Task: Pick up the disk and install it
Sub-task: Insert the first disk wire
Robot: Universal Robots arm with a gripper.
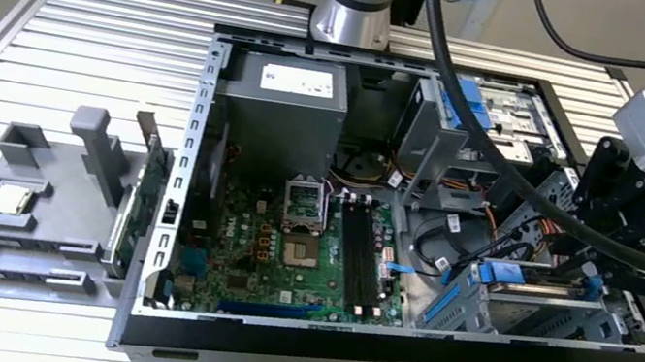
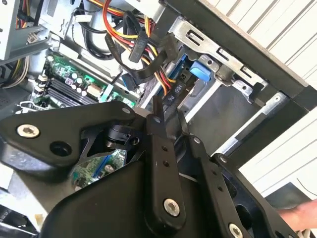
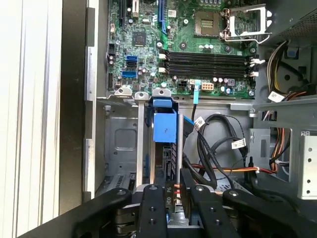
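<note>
The disk (image 3: 164, 126) stands on edge in the drive cage (image 1: 449, 306) at the front right corner of the open computer case. Its blue bracket faces the motherboard. In the exterior view the bracket's blue end (image 1: 504, 273) shows just below my gripper (image 1: 572, 274). My gripper (image 3: 173, 191) hangs over the disk's rear end, and its two black fingers (image 3: 151, 203) stand wide open on either flat side of the disk. In the second wrist view the gripper (image 2: 171, 119) shows an open gap, and a black power plug lies right behind the fingertips.
The motherboard (image 1: 284, 253) lies beside the cage, with its memory slots (image 3: 208, 58) and an open processor socket (image 3: 208, 21). Loose black, orange and yellow cables (image 3: 218, 144) hang next to the disk. A grey fixture (image 1: 28, 220) on the slatted table holds a small square chip.
</note>
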